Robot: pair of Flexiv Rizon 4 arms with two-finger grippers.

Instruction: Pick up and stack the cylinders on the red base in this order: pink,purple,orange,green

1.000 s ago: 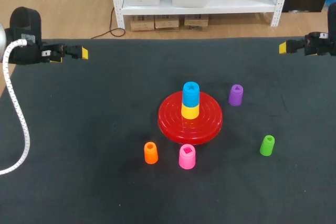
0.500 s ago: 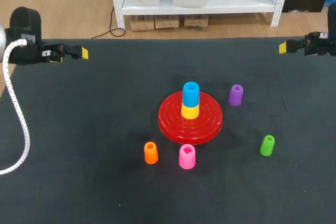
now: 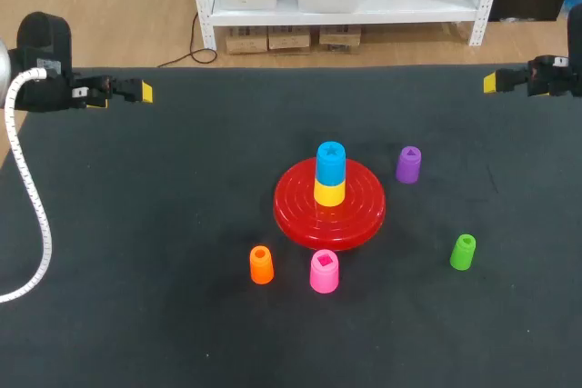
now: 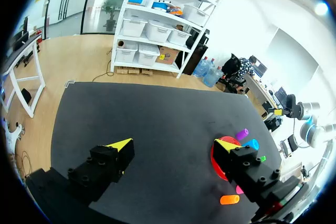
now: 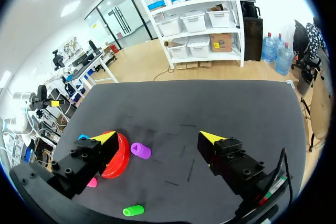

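Our left pincer (image 3: 144, 92), right pincer (image 3: 491, 82) open, empty, far from round red plastic base (image 3: 300, 215); pink plastic cylinder (image 3: 324, 271) beside it.

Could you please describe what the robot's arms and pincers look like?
Both the left pincer and right pincer have two blocky black fingers with yellow wedge tips. A white ribbed cable hangs from the black left arm.

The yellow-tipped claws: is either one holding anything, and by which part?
Nothing is held: the left gripper and the right gripper both stand open and empty.
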